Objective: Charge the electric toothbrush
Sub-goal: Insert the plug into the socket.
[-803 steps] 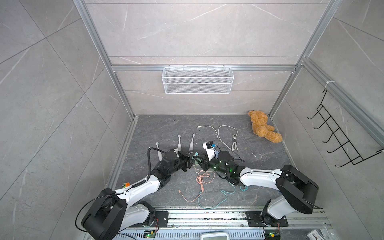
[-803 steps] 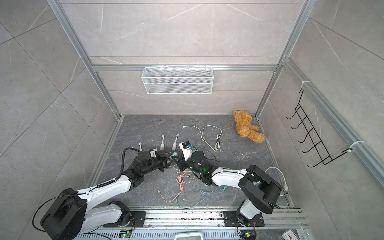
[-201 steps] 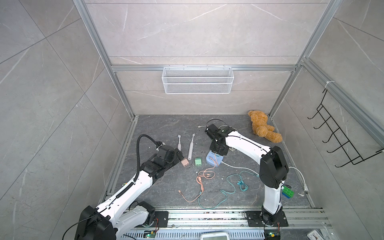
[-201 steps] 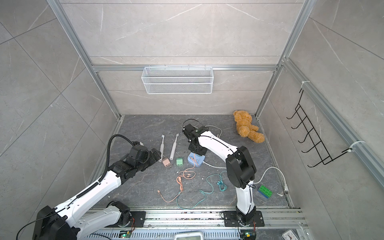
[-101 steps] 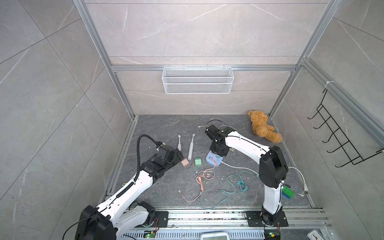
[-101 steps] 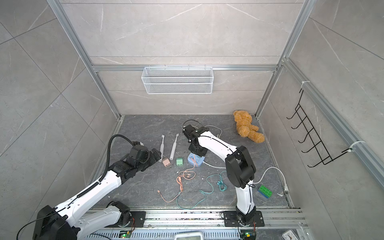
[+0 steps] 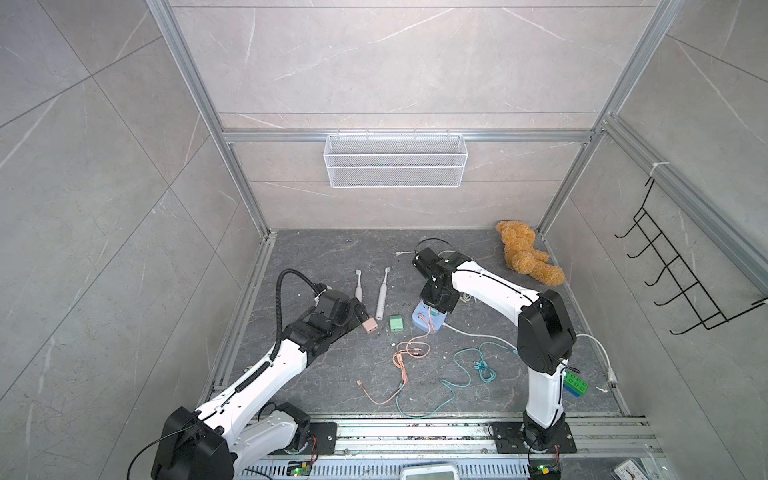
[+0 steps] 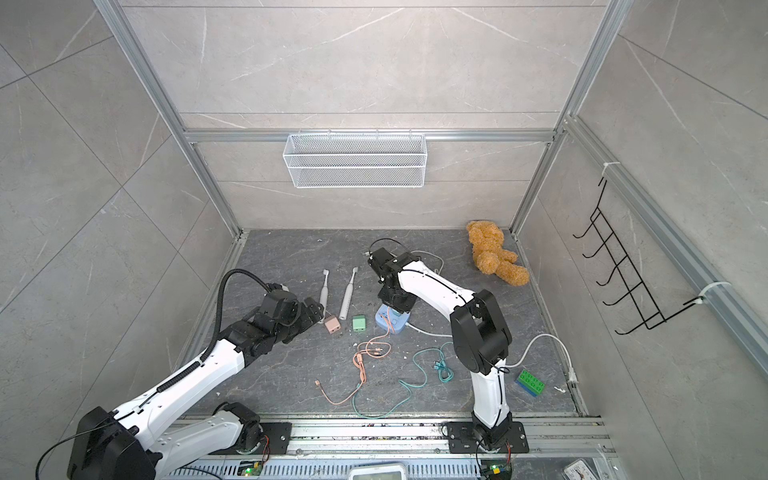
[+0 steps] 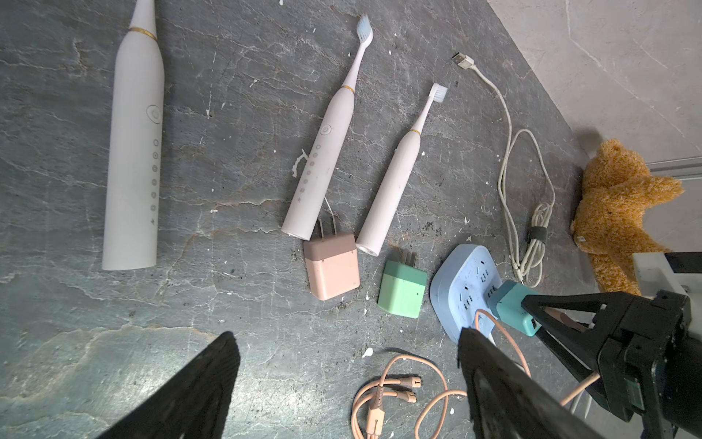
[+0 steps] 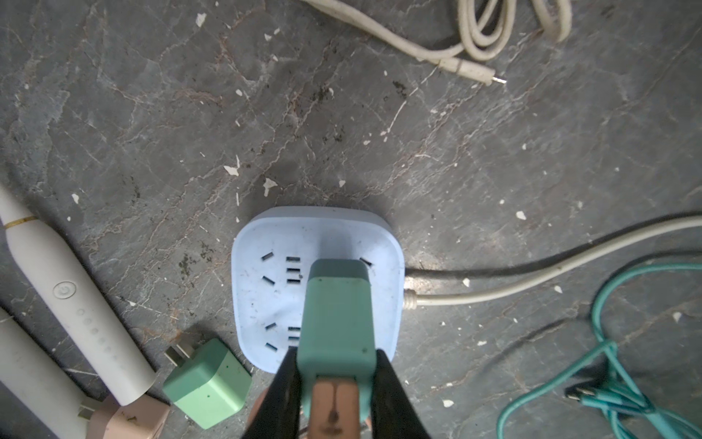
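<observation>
R gripper (image 10: 336,355) pinches the teal adapter (image 10: 338,304), which stands on the blue power strip (image 10: 262,304); L gripper (image 9: 346,336) is spread wide, holding nothing, above the floor near the pink adapter (image 9: 332,266); 3 electric toothbrushes (image 9: 323,152) lie flat, two w/ bases just beside it.

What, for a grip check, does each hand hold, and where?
Right hand grips the teal adapter by its two sides, near its back end; left hand holds nothing.
</observation>
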Action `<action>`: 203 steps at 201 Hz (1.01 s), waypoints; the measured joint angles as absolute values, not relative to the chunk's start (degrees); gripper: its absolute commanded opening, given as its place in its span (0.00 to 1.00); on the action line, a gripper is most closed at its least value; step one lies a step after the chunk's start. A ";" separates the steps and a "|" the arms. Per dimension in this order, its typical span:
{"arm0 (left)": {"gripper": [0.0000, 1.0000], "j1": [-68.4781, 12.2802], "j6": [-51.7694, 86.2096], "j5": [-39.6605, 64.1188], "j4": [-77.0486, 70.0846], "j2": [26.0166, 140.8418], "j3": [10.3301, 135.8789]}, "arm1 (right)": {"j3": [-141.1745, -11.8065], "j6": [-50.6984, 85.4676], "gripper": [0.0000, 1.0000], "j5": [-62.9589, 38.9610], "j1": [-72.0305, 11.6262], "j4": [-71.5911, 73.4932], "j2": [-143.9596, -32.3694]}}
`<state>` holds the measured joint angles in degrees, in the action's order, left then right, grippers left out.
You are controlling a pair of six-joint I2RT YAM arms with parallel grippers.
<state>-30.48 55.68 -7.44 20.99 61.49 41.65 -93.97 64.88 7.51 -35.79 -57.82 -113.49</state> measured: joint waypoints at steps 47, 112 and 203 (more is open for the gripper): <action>0.92 -30.48 55.68 -7.14 21.02 61.84 41.65 | -96.53 65.19 0.00 6.94 -35.31 -59.88 -115.48; 0.92 -30.48 55.68 -5.76 20.99 63.09 41.67 | -100.71 64.03 0.00 2.79 -31.90 -62.76 -119.35; 0.92 -30.48 55.70 -4.27 21.02 63.35 41.67 | -109.10 57.74 0.00 4.19 -31.79 -70.28 -124.25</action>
